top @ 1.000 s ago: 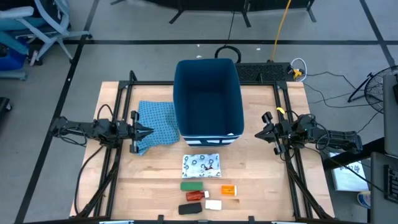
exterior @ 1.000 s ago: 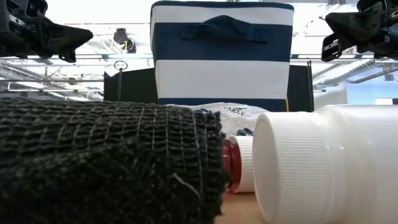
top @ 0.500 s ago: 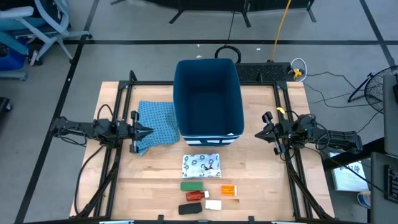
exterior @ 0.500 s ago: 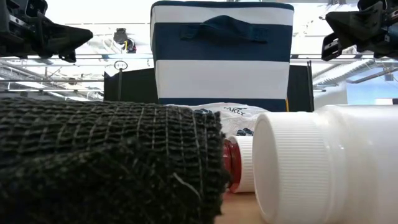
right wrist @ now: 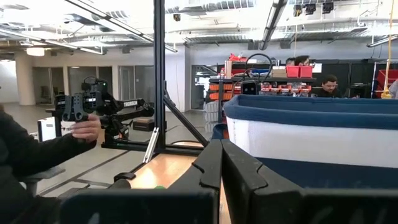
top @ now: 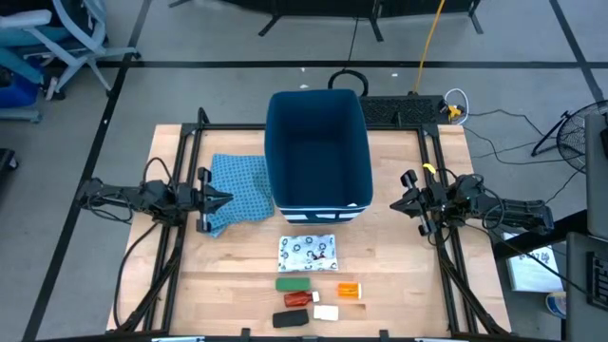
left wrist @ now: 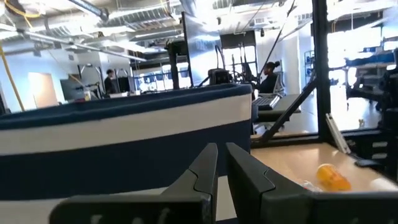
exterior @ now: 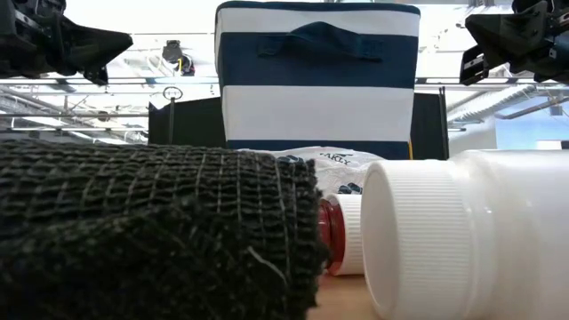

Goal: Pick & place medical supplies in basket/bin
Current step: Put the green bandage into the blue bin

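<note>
The dark-blue bin (top: 318, 152) stands at the far middle of the bench (top: 399, 275), open and striped white on its near side. The left pincer (top: 217, 200) hangs at the bin's left, above the blue patterned cloth (top: 236, 190), with its fingers (left wrist: 202, 174) drawn together, only a thin slit between them. The right pincer (top: 403, 201) hangs at the bin's right, also closed, its fingers (right wrist: 211, 163) touching. Neither holds anything.

The supplies lie in a cluster near the front edge of the bench, well apart from both pincers. The white packet (top: 307, 250) with dark print sits closest to the bin. Nearer the front are the green oblong (top: 293, 282) and, to its right, the orange pill bottle (top: 350, 291). The red piece (top: 297, 299) lies just beside the small white block (top: 326, 312), and the black oblong (top: 291, 319) is nearest the edge.

In the right wrist view, a person's hand (right wrist: 87, 129) holds a device in the room beyond the bench.
</note>
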